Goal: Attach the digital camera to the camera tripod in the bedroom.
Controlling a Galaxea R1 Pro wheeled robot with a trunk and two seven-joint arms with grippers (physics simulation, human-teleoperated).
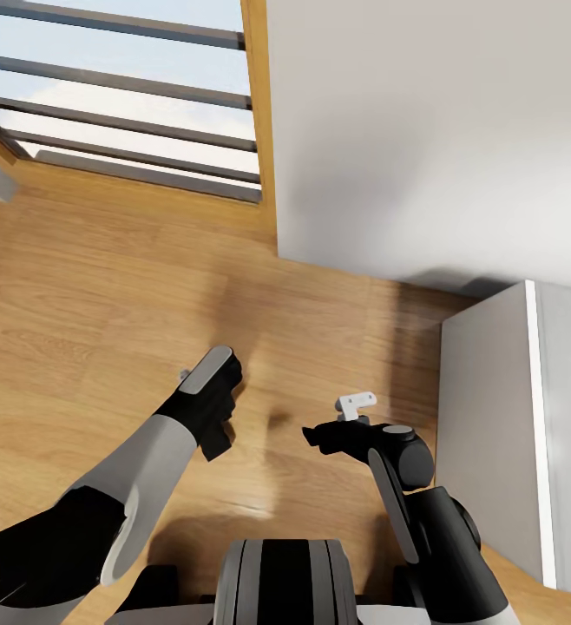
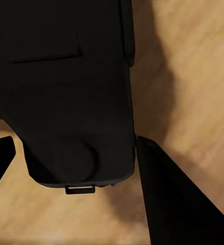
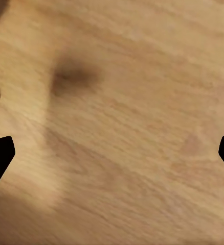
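Left gripper clamps the black boxy digital camera; right gripper, wide apart, hangs beside a white cabinet over light wood plank floor.

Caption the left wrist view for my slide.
Left pincer shut on the black camera above the wood floor.

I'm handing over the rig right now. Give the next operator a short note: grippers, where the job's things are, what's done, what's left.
Left gripper: fingers around a black boxy object, apparently the digital camera.
Right gripper: open, nothing between its fingers, wood floor below.
Surroundings: window ahead on the left, grey wall, white furniture on the right.
Done: camera seemingly in hand.
Left: find the tripod, then attach the camera.
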